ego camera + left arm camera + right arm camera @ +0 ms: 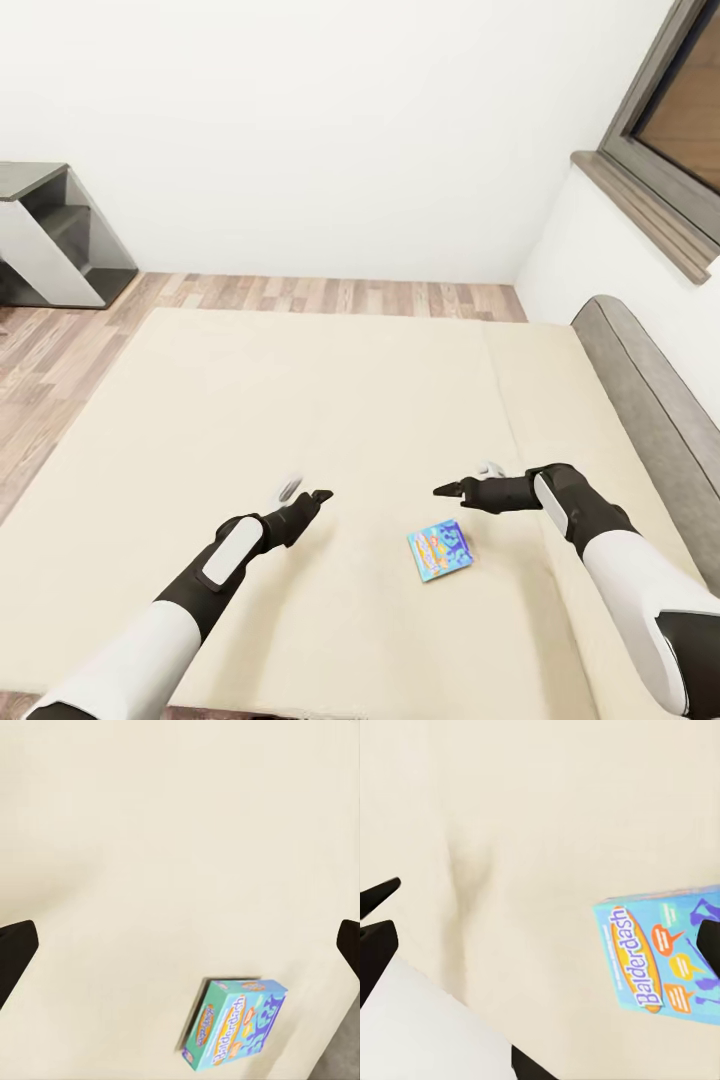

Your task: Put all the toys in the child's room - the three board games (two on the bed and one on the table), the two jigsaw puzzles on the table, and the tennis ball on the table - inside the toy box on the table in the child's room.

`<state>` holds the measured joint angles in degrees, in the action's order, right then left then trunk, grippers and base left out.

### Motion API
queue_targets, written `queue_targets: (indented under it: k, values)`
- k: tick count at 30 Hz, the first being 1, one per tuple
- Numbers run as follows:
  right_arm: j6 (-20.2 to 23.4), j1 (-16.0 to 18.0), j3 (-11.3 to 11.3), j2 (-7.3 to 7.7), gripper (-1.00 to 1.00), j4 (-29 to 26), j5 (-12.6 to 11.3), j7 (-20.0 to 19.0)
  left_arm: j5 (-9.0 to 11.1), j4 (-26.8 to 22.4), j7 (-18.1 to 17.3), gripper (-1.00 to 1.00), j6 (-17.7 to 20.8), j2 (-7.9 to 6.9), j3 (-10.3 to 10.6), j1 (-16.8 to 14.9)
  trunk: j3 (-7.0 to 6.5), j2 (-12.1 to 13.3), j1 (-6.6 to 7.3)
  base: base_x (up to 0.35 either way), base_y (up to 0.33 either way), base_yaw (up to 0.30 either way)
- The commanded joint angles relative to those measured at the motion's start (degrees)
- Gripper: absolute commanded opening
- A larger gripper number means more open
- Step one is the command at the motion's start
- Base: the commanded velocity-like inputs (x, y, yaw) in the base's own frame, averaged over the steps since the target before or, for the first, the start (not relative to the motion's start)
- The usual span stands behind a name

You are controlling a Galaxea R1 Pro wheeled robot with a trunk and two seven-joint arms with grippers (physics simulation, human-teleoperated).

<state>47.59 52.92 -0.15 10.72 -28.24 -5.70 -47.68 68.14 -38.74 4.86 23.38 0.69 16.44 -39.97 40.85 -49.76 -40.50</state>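
The head camera looks steeply down over the bed [300,400] from its long side. Both wrist cameras face the mattress closely, sharing the blue board game [236,1024] [664,952] [440,549].

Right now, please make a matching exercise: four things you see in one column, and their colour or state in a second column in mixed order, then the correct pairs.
Things:
1. board game
2. bed mattress
3. left end effector
4. window frame

Descriptions:
A. plain beige
B. open, holding nothing
C. mostly blue, lying flat on the bed
D. dark grey-brown, at the upper right of the head view

Pairs: 1-C, 2-A, 3-B, 4-D
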Motion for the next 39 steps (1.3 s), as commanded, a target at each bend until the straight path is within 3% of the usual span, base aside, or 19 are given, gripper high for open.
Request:
queue_targets:
  k: [1,23,39]
  values:
    - [0.49,0.05,-0.03,0.01,1.0,-0.07,-0.54,0.18,0.59,-0.11,0.51,1.0,0.09,-0.01,0.13,-0.02,0.14,-0.04,-0.01,0.0,0.0,0.091]
    - [0.45,1.03,-2.2,0.29,1.0,-0.31,-0.54,0.28,0.56,-0.56,-1.73,1.0,0.96,0.09,1.11,-0.49,2.18,-0.04,-0.01,0.0,0.0,0.092]
    - [0.46,1.04,-3.87,3.18,1.0,-1.32,-0.6,0.05,0.46,-1.89,-1.65,1.0,1.54,1.68,4.57,-1.5,3.67,-0.04,-0.01,0.0,0.0,0.077]
